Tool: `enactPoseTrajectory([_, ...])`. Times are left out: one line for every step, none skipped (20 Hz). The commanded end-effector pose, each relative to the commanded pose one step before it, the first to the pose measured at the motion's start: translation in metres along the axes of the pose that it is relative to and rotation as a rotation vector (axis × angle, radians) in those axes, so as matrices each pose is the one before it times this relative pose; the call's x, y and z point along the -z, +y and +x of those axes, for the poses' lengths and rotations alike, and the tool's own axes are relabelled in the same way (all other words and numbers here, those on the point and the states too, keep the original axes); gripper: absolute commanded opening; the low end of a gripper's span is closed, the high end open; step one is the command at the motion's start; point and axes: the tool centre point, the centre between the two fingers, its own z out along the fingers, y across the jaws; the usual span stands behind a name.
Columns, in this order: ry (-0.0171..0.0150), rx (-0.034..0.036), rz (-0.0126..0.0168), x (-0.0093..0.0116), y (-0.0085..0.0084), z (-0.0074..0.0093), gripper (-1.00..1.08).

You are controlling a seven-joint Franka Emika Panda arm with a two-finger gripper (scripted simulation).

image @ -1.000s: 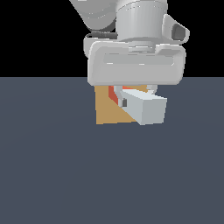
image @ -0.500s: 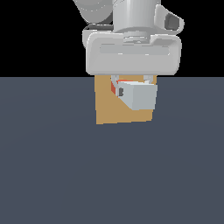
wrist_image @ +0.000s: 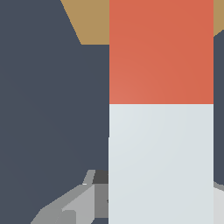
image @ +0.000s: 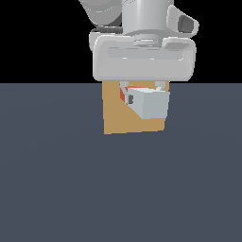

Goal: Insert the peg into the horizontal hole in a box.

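Because the peg (image: 149, 104) has to enter a sideways opening, the gripper (image: 144, 90) carries it level above the dark floor (image: 118, 189), its pale grey-white end facing the exterior camera and its red-orange end pointing away toward the tan box (image: 116, 118). In the exterior view the wide grey hand of the arm hangs just over the top edge of the box, and the peg covers the upper right part of the box face, with a sliver of red showing behind the pale end. The fingers are mostly hidden behind the hand and the peg, but the peg hangs off the floor between them, so the grip is closed on it. The wrist view looks along the bar: pale section nearest, red section beyond, and the red tip overlapping the tan box, which suggests the tip is at or very near the face. The hole itself is not visible in either view, so it is impossible to tell whether the tip is lined up with it or already inside.
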Motion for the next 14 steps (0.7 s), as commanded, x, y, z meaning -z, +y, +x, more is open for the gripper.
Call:
enactPoseTrajectory([-0.00142,0.00082,-0.01129,0.00589,0.00317,0.00000,-1.00])
enactPoseTrajectory([0.00000,0.00000,0.00000,0.00000,0.00000,0.00000,-1.00])
enactPoseTrajectory([0.00000,0.00000,0.00000,0.00000,0.00000,0.00000,-1.00])
enactPoseTrajectory([0.00000,0.00000,0.00000,0.00000,0.00000,0.00000,-1.00])
enactPoseTrajectory([0.00088,-0.00005,0.00554,-0.00299,-0.00146,0.00017,-1.00])
enactPoseTrajectory([0.00000,0.00000,0.00000,0.00000,-0.00001,0.00044,-1.00])
enactPoseTrajectory([0.00000,0.00000,0.00000,-0.00001,-0.00003,0.00133,-1.00])
enactPoseTrajectory([0.00000,0.00000,0.00000,-0.00002,-0.00005,0.00222,-1.00])
enactPoseTrajectory([0.00000,0.00000,0.00000,-0.00002,-0.00007,0.00310,-1.00])
enactPoseTrajectory([-0.00011,0.00009,-0.00047,0.00029,-0.00015,0.00406,-1.00])
enactPoseTrajectory([0.00000,0.00000,0.00000,-0.00004,-0.00010,0.00485,-1.00])
enactPoseTrajectory([-0.00010,0.00007,-0.00047,0.00028,-0.00018,0.00578,-1.00])
enactPoseTrajectory([0.00000,0.00000,0.00000,-0.00005,-0.00011,0.00657,-1.00])
enactPoseTrajectory([-0.00009,0.00006,-0.00048,0.00027,-0.00019,0.00746,-1.00])
